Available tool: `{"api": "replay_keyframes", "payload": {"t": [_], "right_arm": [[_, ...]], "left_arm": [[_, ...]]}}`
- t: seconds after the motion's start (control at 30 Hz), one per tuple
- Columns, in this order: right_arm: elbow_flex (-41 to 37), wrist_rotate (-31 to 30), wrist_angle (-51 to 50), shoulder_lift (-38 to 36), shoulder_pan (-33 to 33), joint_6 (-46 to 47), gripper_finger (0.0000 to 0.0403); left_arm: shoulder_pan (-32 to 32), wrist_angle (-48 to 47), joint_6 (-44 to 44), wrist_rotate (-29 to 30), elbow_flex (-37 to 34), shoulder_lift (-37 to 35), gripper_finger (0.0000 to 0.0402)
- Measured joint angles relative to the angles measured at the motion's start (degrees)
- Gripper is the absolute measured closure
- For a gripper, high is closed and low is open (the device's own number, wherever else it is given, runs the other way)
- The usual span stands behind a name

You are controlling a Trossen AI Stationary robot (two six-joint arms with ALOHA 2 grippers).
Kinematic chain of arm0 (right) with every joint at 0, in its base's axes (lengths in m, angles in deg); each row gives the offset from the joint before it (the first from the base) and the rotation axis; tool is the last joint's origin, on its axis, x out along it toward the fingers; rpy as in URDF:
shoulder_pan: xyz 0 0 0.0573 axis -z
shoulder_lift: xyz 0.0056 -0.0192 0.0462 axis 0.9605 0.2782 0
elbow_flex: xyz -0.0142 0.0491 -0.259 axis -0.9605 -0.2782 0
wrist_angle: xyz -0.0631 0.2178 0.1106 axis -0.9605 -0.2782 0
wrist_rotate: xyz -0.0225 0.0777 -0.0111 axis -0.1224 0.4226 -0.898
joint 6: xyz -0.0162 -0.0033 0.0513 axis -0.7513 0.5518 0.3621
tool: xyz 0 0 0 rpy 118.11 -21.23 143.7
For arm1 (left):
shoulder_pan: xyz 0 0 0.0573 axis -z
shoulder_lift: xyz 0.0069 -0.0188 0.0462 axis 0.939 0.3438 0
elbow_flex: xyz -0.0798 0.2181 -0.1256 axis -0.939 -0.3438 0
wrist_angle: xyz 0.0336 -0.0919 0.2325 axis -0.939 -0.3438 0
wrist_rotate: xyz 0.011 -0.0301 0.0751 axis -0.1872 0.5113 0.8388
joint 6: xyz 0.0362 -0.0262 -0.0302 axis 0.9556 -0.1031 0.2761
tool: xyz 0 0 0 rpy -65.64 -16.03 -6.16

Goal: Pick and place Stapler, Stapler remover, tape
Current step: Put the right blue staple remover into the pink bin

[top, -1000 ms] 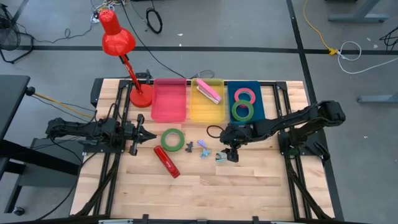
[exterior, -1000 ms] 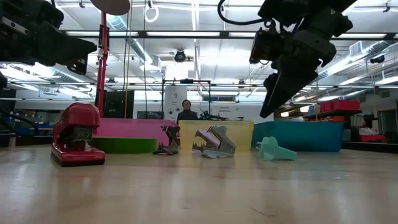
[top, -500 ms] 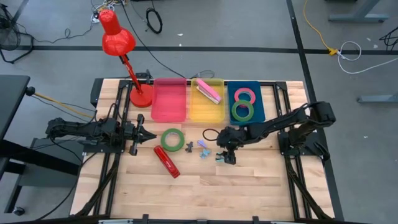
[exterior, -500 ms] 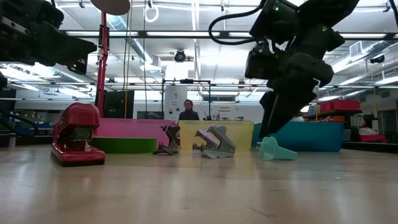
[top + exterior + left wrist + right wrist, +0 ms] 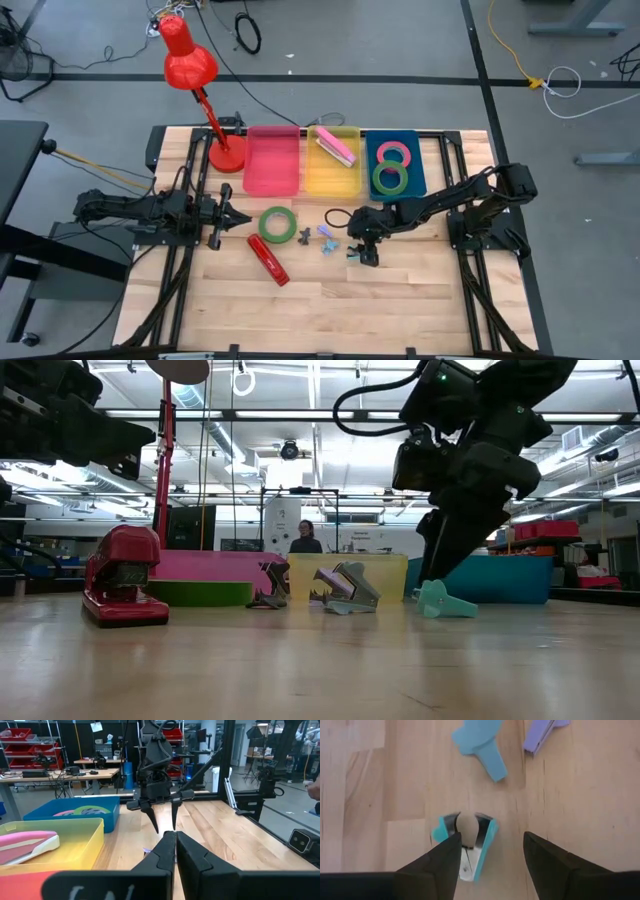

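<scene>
Lowered since a second ago, the right gripper is now seen close over the table, where before it was held higher in the low view; it is also shifted slightly toward the table's middle. Its fingers are spread and set over the teal stapler remover, one finger overlapping the remover's side, the other well clear of it; nothing is pinched. A light-blue stapler remover and a purple one are noted just beyond it, and a dark remover lies beside those. The left gripper is held at the table's left side, fingers pressed together, empty. A loose green tape ring lies flat on the wood just beside it, and the red stapler lies next to the ring, nearer the front edge. Three bins are lined along the far edge: the pink bin shows nothing inside; the yellow bin holds a pink stapler; the blue bin holds a red-pink tape ring and a green tape ring, overlapping. A red desk lamp stands on the table's far left corner.
</scene>
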Motion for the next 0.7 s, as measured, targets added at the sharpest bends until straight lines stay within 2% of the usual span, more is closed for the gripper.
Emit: {"api": "replay_keyframes", "payload": {"t": [0.7], "right_arm": [[-0.02,0.24,1.97,2.19,-0.02,0.85,0.0203]], "left_arm": [[0.01,-0.17,0.0,0.01,-0.01,0.02,0.0381]]}}
